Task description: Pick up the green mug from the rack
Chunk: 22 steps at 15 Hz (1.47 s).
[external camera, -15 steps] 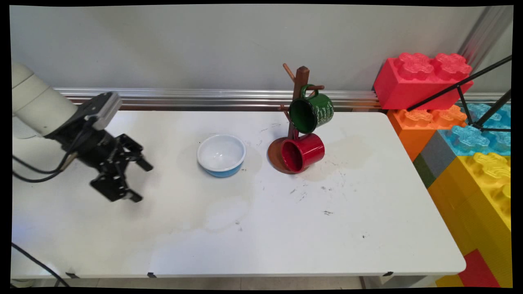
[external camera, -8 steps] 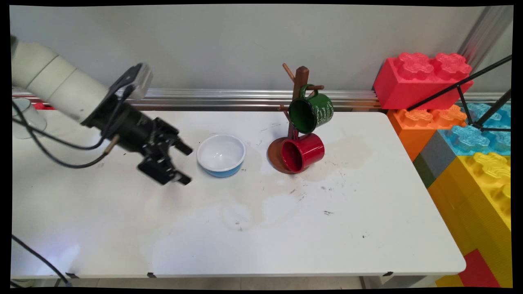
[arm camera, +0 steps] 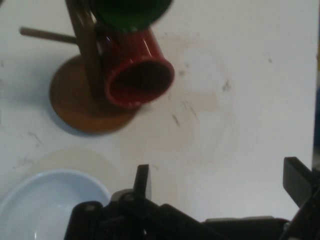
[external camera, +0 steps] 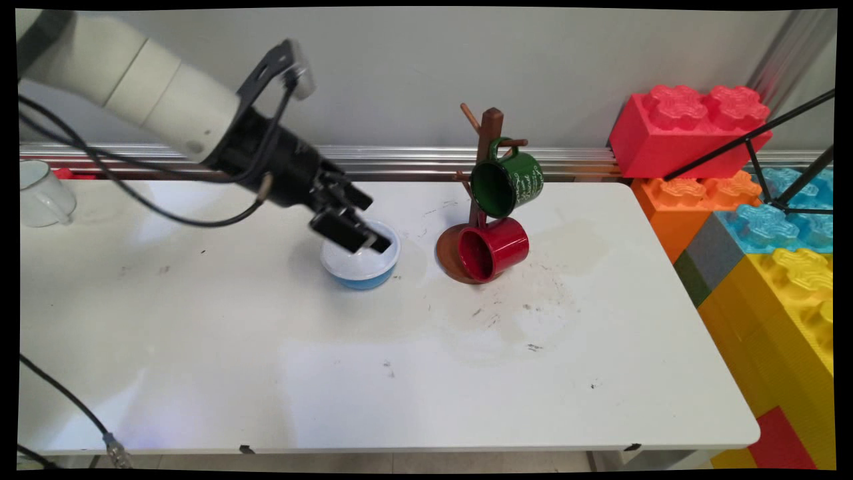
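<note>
Two mugs: green mug [external camera: 508, 183] hangs by its handle on an upper peg, red mug [external camera: 494, 249] hangs lower, its mouth turned toward the lower left of the frame; both look glossy, like enamel.
Writing: pale lettering on the green mug's side, too small to read.
Rack: dark brown wooden mug tree [external camera: 488, 140], a straight post with slim pegs on a round flat base, at centre frame, right of the bowl.
Bowl: round, white inside, blue outside [external camera: 360, 265], smooth and shiny, at centre frame just left of the rack's base; in the hand view it [arm camera: 47, 205] lies at the lower left.
Gripper: black two-finger gripper [external camera: 366, 221] above the bowl's rim, tilted down toward the right; fingers spread wide apart, nothing between them. In the hand view the gripper [arm camera: 220, 177] looks at the red mug [arm camera: 136, 75] and the rack's base.
Arm: white rounded links enter from the upper left, with black cables looping beneath.
Left edge: white cup [external camera: 41, 193] with a handle, on the table.
Surface: white table [external camera: 466, 373], matte, scuffed with dark marks and faint stains near the rack.
Room: plain pale wall, a ribbed metal rail along the table's far edge.
Right side: large plastic toy bricks [external camera: 746, 200], studded, red, orange, blue and yellow, stacked beside the table; thin black tripod legs [external camera: 753, 143] cross in front.
</note>
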Motion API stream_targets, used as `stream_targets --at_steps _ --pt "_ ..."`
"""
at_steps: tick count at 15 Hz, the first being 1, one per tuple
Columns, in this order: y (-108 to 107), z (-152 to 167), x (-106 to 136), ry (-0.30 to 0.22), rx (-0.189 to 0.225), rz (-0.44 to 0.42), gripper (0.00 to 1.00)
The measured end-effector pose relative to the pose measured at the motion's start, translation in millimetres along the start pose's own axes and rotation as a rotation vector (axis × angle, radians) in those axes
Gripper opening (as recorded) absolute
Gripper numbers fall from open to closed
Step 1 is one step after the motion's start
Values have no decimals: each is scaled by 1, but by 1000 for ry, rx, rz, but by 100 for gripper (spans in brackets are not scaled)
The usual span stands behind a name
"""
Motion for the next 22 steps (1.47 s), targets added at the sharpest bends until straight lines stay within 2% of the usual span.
stream_targets --at_steps 3,10,16,22 --pt "14 4 30 14 43 -56 100" --pt "41 20 79 42 102 -171 100" --pt "56 45 103 66 124 -241 100" --pt "61 78 114 71 136 -273 100"
